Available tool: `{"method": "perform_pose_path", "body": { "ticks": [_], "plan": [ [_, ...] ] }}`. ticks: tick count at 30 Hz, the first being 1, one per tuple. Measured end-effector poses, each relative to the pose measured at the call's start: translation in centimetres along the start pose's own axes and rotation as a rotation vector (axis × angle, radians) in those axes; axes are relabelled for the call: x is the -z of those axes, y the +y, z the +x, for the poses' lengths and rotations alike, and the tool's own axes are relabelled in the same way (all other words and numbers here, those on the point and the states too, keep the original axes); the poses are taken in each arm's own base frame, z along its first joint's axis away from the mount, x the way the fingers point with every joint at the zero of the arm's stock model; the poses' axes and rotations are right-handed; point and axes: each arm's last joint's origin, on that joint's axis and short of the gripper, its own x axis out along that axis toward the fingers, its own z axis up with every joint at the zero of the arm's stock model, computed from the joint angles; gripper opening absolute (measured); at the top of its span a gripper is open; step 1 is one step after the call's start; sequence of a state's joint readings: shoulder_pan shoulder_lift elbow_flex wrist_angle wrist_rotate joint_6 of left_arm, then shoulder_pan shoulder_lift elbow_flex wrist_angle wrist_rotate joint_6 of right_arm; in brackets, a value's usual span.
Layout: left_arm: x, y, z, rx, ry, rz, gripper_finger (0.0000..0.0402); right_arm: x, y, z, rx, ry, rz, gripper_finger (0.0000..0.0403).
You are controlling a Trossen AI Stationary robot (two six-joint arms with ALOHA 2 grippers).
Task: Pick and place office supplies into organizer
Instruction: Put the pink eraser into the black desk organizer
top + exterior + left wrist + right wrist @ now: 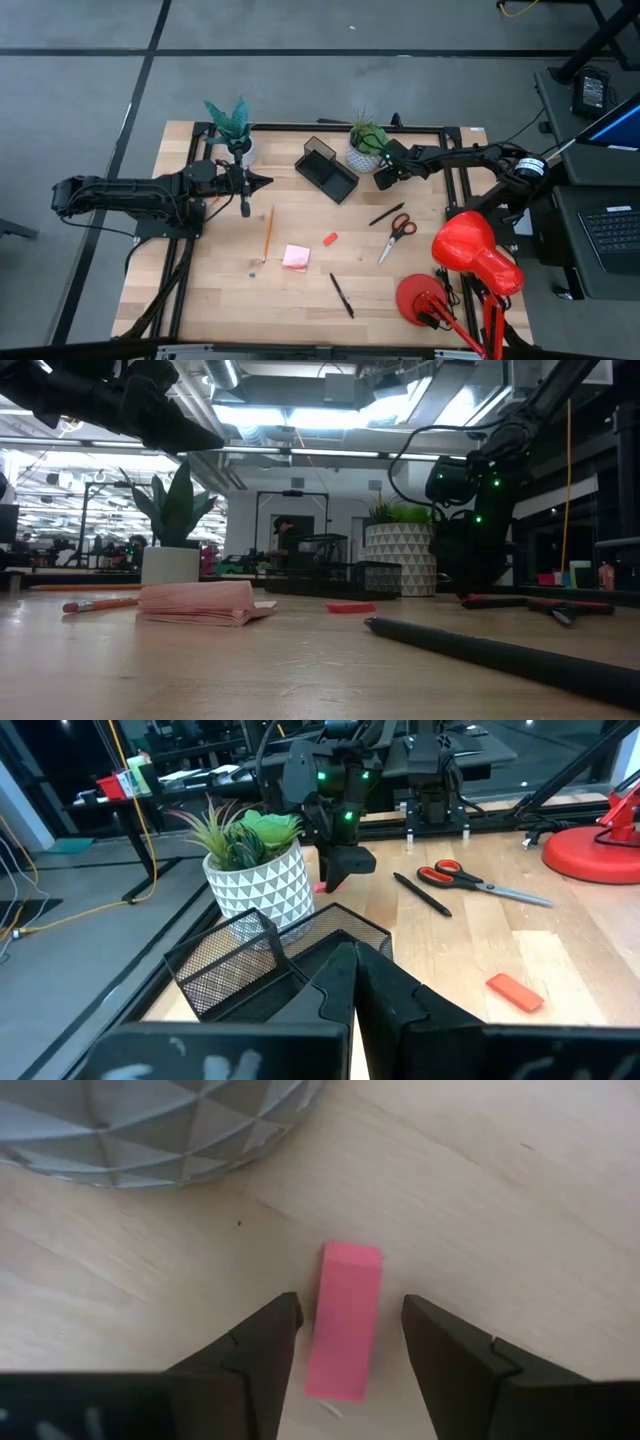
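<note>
Right gripper point(345, 1350) jaws apart, straddling pink eraser point(345, 1320) just beside plant pot point(150, 1125). Left gripper point(262, 181) closed, near organizer point(326, 168).

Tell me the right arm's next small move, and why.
Probably lower and close. In its wrist view, the right pincer is open, its fingers straddling the small pink rectangular eraser lying on the wooden table beside the white patterned plant pot, not yet gripping it.

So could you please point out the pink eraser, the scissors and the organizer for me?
pink eraser point(345, 1320): right wrist view, middle of its top face.
scissors point(404, 224): high view, red handles.
organizer point(335, 181): high view, low tray's rim.
</note>
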State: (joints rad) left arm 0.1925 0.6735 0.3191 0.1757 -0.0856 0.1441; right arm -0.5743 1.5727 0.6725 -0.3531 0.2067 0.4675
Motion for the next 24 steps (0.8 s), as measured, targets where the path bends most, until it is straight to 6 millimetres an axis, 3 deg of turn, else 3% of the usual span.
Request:
{"method": "perform_pose_path", "body": {
  "ticks": [7,24],
  "plan": [
    [0.00,0.00,0.00,0.000,0.000,0.001,0.0003,0.04,0.01,0.03,-0.004,0.004,-0.002,0.0184],
    [0.00,0.00,0.00,0.000,0.000,0.035,0.0003,0.15,0.05,0.05,-0.017,0.017,-0.025,0.0079]
  ]
}}
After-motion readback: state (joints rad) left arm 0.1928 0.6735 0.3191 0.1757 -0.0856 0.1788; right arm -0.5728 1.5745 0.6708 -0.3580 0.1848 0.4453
